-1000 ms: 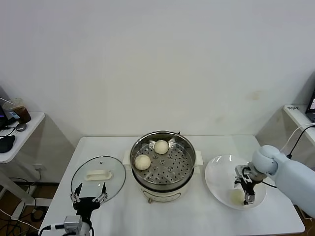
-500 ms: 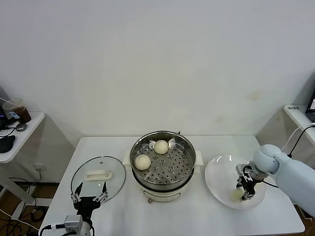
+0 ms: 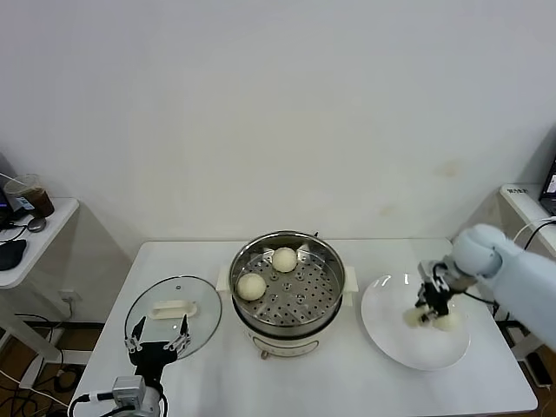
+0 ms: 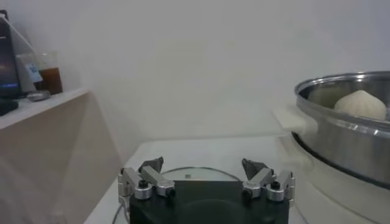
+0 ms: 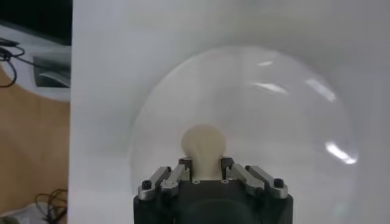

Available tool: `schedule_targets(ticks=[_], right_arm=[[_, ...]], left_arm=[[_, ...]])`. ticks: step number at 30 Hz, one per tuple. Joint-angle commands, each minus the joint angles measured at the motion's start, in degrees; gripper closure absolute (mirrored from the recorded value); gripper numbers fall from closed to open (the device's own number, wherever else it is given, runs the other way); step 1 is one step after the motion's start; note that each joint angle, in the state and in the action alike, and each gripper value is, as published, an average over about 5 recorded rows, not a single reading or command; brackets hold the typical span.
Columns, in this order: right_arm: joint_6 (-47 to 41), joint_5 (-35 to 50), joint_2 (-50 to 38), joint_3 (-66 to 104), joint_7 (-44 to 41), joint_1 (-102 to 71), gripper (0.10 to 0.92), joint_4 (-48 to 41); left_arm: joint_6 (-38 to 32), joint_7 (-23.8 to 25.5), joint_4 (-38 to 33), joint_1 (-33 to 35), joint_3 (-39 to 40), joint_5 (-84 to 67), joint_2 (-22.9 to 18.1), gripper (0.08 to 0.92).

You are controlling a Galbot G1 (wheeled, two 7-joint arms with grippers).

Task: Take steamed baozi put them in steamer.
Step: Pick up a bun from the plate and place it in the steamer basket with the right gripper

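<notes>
Baozi are sitting in two places. Two are lying inside the steamer (image 3: 287, 282) at the centre of the head view: one baozi (image 3: 284, 259) near the tray's upper edge and another baozi (image 3: 251, 287) at its left side, apart from each other. A third baozi (image 5: 204, 144) is being gripped by the right gripper (image 3: 428, 310) at the right of the head view, above the white plate (image 3: 391, 334); its jaws are closing narrowly on the bun's sides, seen low in the right wrist picture. In the head view a further pale lump is showing just right of that claw, but whether it is a separate bun I cannot tell. The left gripper (image 3: 157, 347) is hanging at the lower left of the head view, jaws spread wide and holding nothing, by the near edge of the glass lid (image 3: 174, 311), which is lying flat on the table (image 3: 313, 382) left of the steamer.
</notes>
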Motion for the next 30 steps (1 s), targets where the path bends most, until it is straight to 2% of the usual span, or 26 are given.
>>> schedule_targets(ticks=[1,5,7,9,14,19,23,30], right_arm=[[0.2,8.5,8.9,-11.5,-2.0,24.8,0.687,-2.3],[1.8,12.0,14.7,-14.6,-3.1,30.6,0.686,-3.8],[5.5,14.4,17.7,-16.2,-2.3,33.3,0.686,-4.7],[11.2,15.7,20.3,-17.4,-1.2,34.8,0.685,-5.4],[27.9,11.9,25.9,-20.4,1.7,35.6,0.686,-6.8],[42.5,13.6,29.2,-24.5,5.0,35.7,0.69,-8.2],[52.2,8.5,30.8,-27.2,6.7,34.6,0.686,-6.8],[60.8,0.6,33.5,-31.3,6.9,33.2,0.685,-3.0]], left_arm=[[-0.2,-0.2,-0.2,-0.1,-0.2,-0.1,0.0,0.177],[-0.2,-0.4,-0.4,-0.6,-0.8,-0.3,0.1,0.177],[-0.2,-0.5,-0.5,-0.7,-1.0,-0.4,0.1,0.177],[-0.2,-0.5,-0.5,-0.9,-1.1,-0.4,0.0,0.177],[-0.2,-0.7,-0.5,-1.0,-1.0,-0.4,-0.3,0.177],[-0.3,-0.7,-0.6,-0.9,-1.1,-0.3,-0.5,0.177],[-0.3,-0.7,-0.7,-1.0,-1.2,-0.4,-0.5,0.177],[-0.2,-0.7,-0.8,-0.9,-1.0,-0.4,-0.5,0.177]])
